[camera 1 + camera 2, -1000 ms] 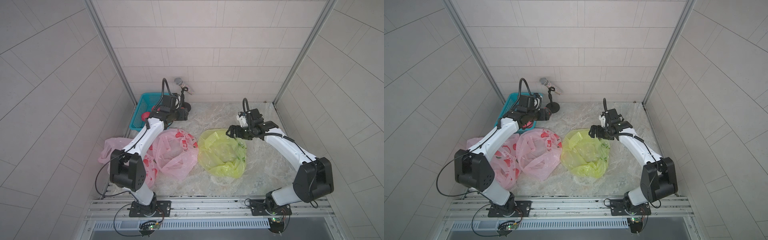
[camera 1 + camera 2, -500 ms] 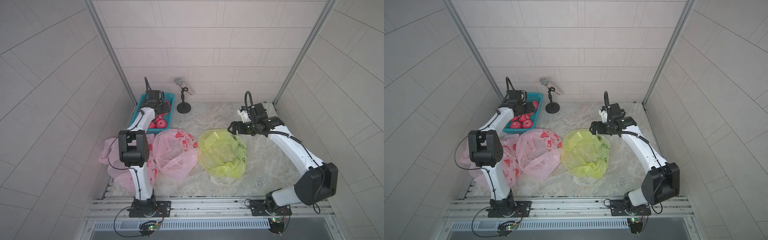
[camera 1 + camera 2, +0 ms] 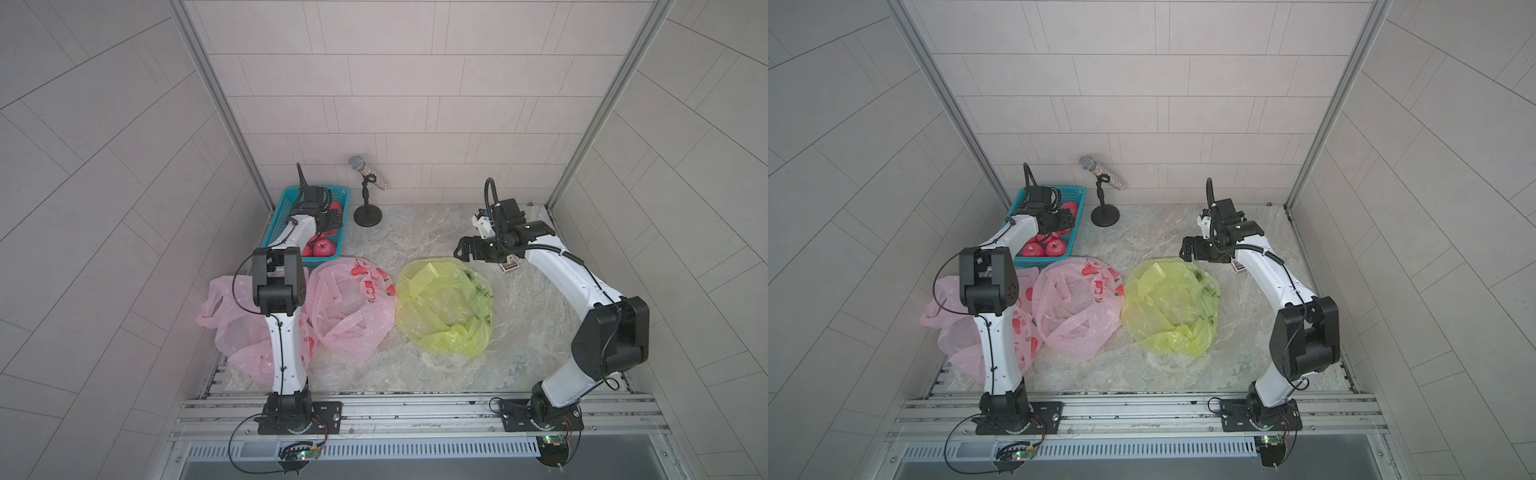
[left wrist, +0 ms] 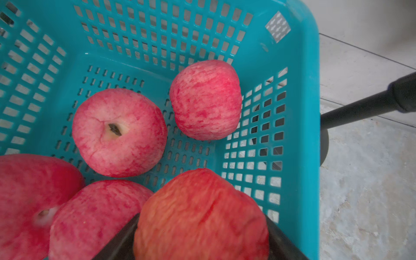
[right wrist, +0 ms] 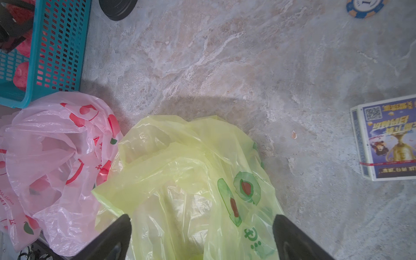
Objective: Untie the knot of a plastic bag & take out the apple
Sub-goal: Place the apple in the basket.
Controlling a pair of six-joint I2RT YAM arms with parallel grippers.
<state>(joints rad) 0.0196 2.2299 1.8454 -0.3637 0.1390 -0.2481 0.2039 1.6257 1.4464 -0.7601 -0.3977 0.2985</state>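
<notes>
L fingers (image 4: 117, 245) clamped on apple (image 4: 200, 209) over basket (image 4: 310, 112). Prob firm, smooth, bruisable: grip widest girth. R fingers (image 5: 112, 236) apart above limp yellow bag (image 5: 180, 168).

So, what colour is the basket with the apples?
Teal; the basket shows best in the left wrist view.

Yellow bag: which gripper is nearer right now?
Right. The right gripper hangs open above the far edge of the yellow bag; the left gripper is off in the teal basket, gripping an apple.
</notes>
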